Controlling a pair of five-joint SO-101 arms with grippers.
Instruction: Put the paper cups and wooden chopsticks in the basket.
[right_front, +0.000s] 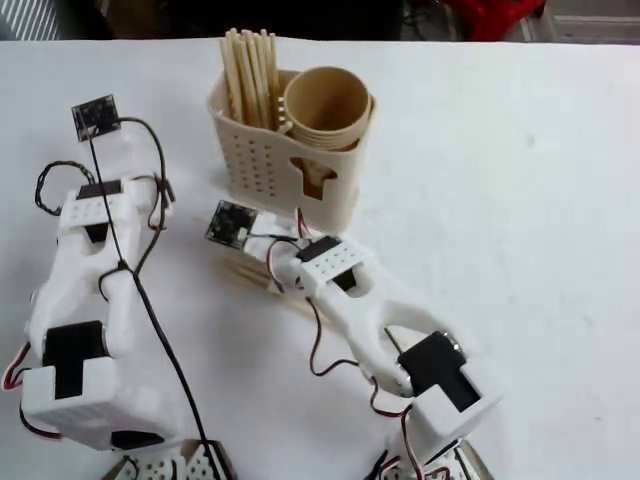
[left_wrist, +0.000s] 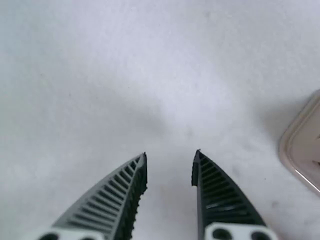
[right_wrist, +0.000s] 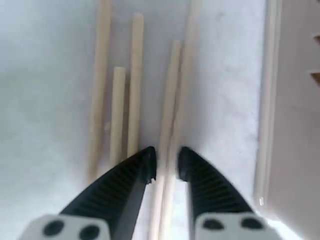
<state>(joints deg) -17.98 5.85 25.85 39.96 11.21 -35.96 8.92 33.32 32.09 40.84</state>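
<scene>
The basket (right_front: 262, 165) is standing upright toward the far side of the table (right_front: 520, 200). It is already holding a stack of cups (right_front: 327, 100) on one side and a bundle of chopsticks (right_front: 250, 70) standing on end on the other. We are also seeing loose chopsticks (right_wrist: 134, 85) lying flat on the table just in front of the basket, under the wrist of the right arm (right_front: 370, 310).

The right end effector (right_wrist: 166, 152) is hanging low over them. Its fingers (right_wrist: 125, 185) are sitting narrowly apart and straddling two of the sticks. We cannot quite tell whether the pads are touching the wood. The basket's wall is running just beside this end effector.

The left end effector (left_wrist: 170, 155) is hovering over the table with its fingers well apart and holding nothing, and a corner of the basket is showing near it. From above, the left arm (right_front: 90, 290) is lying folded at the left of the table, apart from the basket and the loose chopsticks.
</scene>
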